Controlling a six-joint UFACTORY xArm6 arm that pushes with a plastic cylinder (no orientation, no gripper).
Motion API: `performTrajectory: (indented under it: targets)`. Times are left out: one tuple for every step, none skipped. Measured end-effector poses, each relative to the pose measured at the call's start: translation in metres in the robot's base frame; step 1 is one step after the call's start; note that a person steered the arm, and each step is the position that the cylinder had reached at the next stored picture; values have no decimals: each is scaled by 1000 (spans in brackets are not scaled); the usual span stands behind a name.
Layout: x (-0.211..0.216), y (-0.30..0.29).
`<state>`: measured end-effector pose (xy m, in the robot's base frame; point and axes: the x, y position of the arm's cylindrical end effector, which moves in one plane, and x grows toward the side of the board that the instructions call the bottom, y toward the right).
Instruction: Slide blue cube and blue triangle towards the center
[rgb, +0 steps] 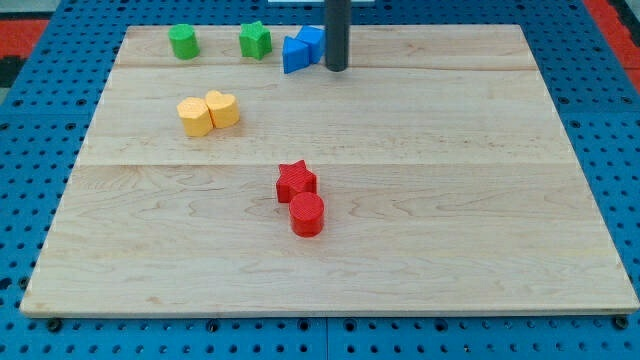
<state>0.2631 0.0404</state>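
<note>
Wooden board (400, 200) carries my tip (337, 68) touching blue cube (312, 41) beside blue triangle (294, 56); no jaws.

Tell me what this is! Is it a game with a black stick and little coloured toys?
It is a robot arm's rod. Its lower end, my tip, slides over a wooden board and pushes blocks; it holds nothing. One camera looks down at the board. My tip stands near the view's top, just right of the blue cube and blue triangle, which touch each other. Left of them sit a green star and another green block. Two yellow blocks sit together. Near the middle, a red star touches a red cylinder.
</note>
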Motion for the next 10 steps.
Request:
performTrajectory:
  targets:
    - [-56, 16]
    - [-68, -55]
    - [-42, -84]
    - [-3, -56]
    - [35, -52]
    - [-15, -40]
    - [-43, -114]
    - [-8, -124]
    - [26, -64]
    - [27, -57]
